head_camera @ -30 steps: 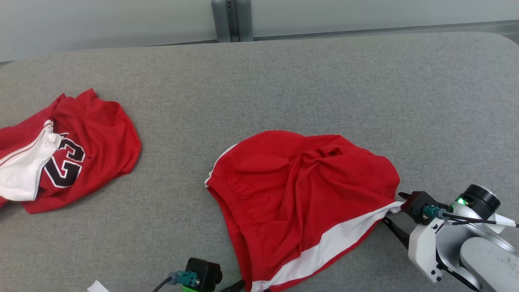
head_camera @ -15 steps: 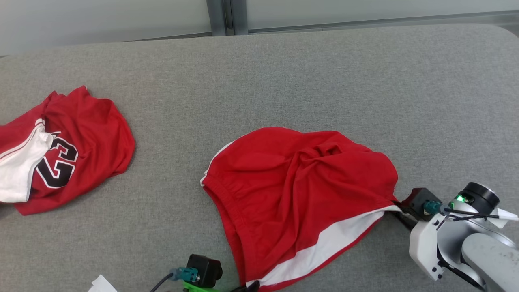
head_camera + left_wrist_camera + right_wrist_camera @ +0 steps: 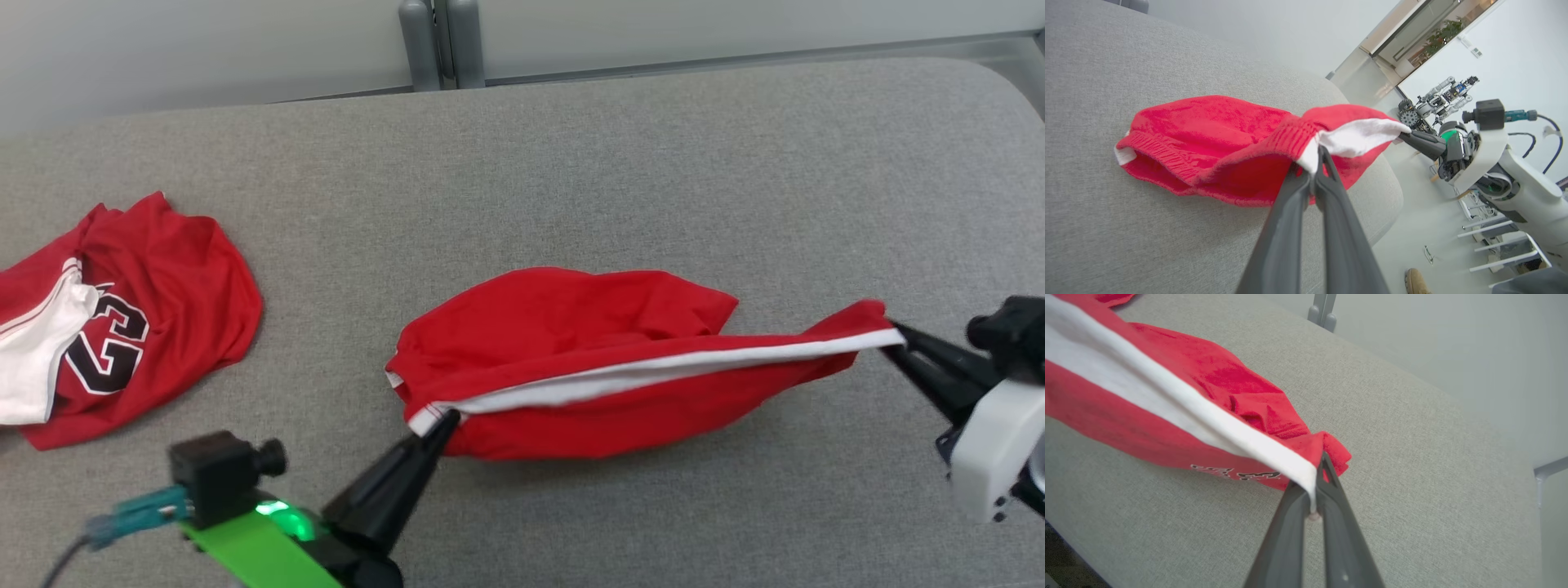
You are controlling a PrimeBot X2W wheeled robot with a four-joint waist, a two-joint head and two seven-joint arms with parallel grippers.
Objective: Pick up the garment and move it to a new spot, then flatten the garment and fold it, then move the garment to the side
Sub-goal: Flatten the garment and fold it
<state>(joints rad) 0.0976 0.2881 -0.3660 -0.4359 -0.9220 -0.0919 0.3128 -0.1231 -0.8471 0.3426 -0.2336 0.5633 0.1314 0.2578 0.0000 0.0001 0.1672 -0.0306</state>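
The garment (image 3: 571, 327) is a pair of red shorts with a white side stripe, stretched between both grippers just above the grey surface (image 3: 571, 163). My left gripper (image 3: 445, 420) is shut on the waistband corner at the garment's near left end, also seen in the left wrist view on the garment (image 3: 1216, 134) with the gripper (image 3: 1316, 163) pinching the white edge. My right gripper (image 3: 894, 333) is shut on the leg-hem corner at the right; the right wrist view shows the garment (image 3: 1147, 396) held at the gripper (image 3: 1318, 486). The middle of the cloth sags onto the surface.
A second red garment (image 3: 147, 310) with a black and white number lies crumpled at the far left. A grey post (image 3: 433, 41) stands behind the back edge. The surface's right edge drops to the floor, where a shoe (image 3: 1414, 281) shows.
Both grippers have shut on the garment's corners and lifted them, pulling the white-striped edge taut between them. The left arm has come further into the head view; the camera has also shifted.
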